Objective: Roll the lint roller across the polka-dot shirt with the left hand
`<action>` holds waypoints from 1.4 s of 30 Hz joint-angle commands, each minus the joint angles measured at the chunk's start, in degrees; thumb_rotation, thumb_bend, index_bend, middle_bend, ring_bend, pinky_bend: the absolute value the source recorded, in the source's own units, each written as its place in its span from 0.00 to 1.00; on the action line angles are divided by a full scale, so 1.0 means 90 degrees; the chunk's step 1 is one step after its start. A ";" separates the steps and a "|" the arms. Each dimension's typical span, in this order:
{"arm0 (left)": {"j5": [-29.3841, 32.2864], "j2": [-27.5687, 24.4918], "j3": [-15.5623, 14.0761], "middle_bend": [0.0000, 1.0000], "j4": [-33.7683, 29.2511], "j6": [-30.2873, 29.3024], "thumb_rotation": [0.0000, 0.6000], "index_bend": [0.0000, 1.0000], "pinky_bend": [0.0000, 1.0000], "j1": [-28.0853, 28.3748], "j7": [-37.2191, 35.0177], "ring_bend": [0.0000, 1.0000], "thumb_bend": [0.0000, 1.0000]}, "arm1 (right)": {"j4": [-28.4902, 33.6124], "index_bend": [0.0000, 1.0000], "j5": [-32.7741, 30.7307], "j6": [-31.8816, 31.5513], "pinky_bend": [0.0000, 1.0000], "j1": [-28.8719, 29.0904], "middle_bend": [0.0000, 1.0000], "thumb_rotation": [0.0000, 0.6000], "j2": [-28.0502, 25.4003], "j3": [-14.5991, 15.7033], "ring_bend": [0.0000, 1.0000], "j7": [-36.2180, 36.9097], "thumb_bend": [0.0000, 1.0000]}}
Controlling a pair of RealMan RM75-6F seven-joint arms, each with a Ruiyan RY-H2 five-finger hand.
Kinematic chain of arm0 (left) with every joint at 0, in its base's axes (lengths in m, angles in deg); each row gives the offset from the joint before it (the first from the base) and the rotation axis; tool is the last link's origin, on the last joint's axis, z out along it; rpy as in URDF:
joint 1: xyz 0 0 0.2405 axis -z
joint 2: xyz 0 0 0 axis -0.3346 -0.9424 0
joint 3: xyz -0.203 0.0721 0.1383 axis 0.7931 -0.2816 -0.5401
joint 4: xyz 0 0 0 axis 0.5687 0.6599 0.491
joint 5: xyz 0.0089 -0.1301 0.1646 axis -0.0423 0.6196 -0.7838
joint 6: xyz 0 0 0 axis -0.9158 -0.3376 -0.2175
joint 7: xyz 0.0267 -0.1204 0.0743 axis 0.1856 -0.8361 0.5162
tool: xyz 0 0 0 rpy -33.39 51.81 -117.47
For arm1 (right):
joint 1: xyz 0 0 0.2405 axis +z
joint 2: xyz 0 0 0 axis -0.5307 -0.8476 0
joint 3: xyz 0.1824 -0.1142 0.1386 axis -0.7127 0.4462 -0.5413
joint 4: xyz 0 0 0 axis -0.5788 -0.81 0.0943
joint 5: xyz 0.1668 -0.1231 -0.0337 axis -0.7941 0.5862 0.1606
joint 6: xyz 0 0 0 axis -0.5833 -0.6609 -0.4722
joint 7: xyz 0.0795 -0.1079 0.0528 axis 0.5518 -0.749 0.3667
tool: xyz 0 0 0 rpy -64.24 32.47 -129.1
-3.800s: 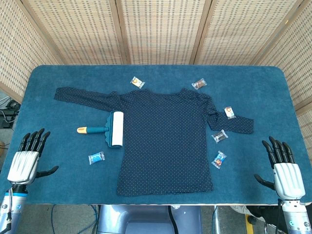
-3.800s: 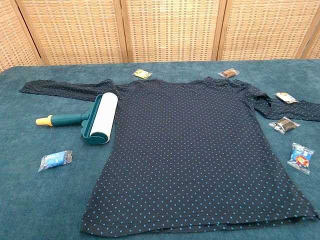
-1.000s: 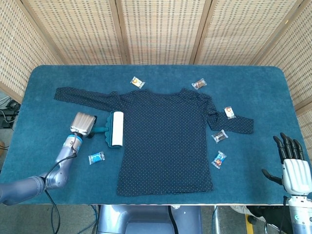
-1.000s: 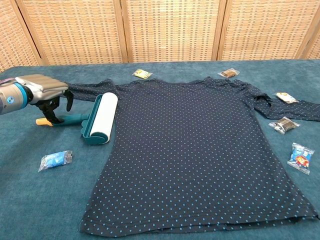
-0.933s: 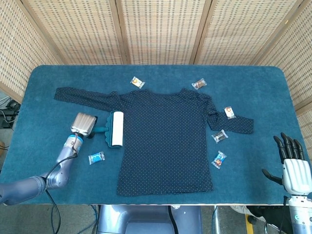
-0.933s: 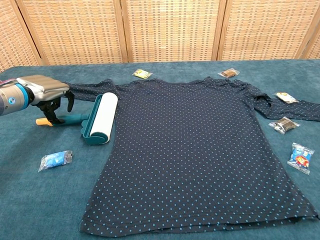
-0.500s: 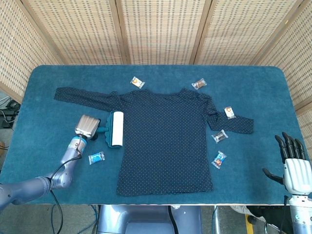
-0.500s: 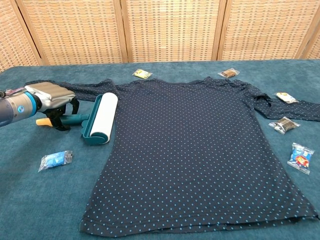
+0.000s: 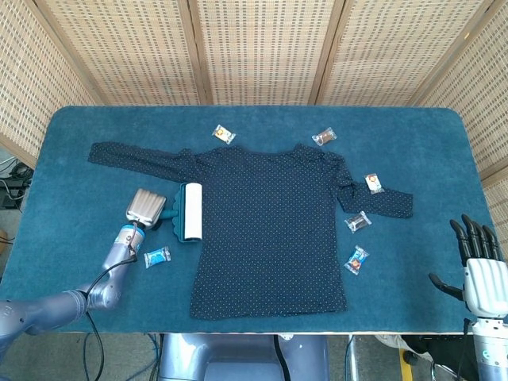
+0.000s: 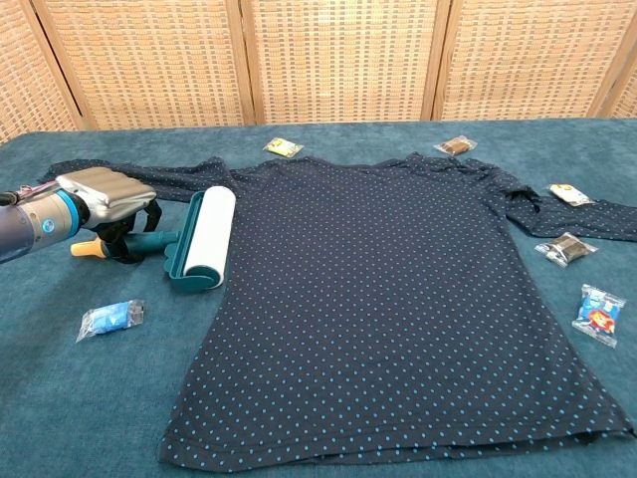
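Note:
The dark polka-dot shirt [image 9: 270, 230] lies spread flat on the blue table, also filling the chest view [image 10: 378, 299]. The lint roller [image 9: 190, 211] rests at the shirt's left edge, its white roll [image 10: 204, 237] partly over the fabric. My left hand [image 10: 105, 194] sits on top of the teal handle with its fingers curled down around it; the orange handle tip [image 10: 86, 248] sticks out to the left. From the head view the left hand [image 9: 145, 207] covers the handle. My right hand [image 9: 479, 274] hovers open at the table's near right corner, far from the shirt.
Small wrapped sweets lie scattered: a blue one [image 9: 157, 256] near my left forearm, two [image 9: 223, 133] [image 9: 322, 136] above the collar, and several by the right sleeve [image 9: 358, 221]. Wicker screens stand behind the table.
My left hand moved in from the table's left edge to the handle, lowered and closed its fingers around it. The roller shifted slightly to the right. The right hand shifted slightly to the right.

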 commanded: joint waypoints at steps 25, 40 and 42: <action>0.2178 -0.2267 -0.0387 0.86 -0.2818 0.0344 1.00 0.93 0.70 0.1673 0.2190 0.79 0.75 | 0.0098 0.00 0.0018 -0.0085 0.00 -0.0048 0.00 1.00 -0.0148 -0.0033 0.00 0.0330 0.08; 0.3498 -0.1802 -0.0846 0.86 -0.2687 0.0199 1.00 0.93 0.69 0.2881 0.3216 0.78 0.75 | -0.0041 0.00 -0.0155 0.0136 0.00 -0.0002 0.00 1.00 -0.0167 -0.0074 0.00 0.0683 0.08; 0.3613 -0.1686 -0.0894 0.86 -0.2603 0.0184 1.00 0.93 0.69 0.3003 0.3327 0.78 0.75 | -0.0068 0.00 -0.0202 0.0180 0.00 0.0003 0.00 1.00 -0.0170 -0.0086 0.00 0.0740 0.08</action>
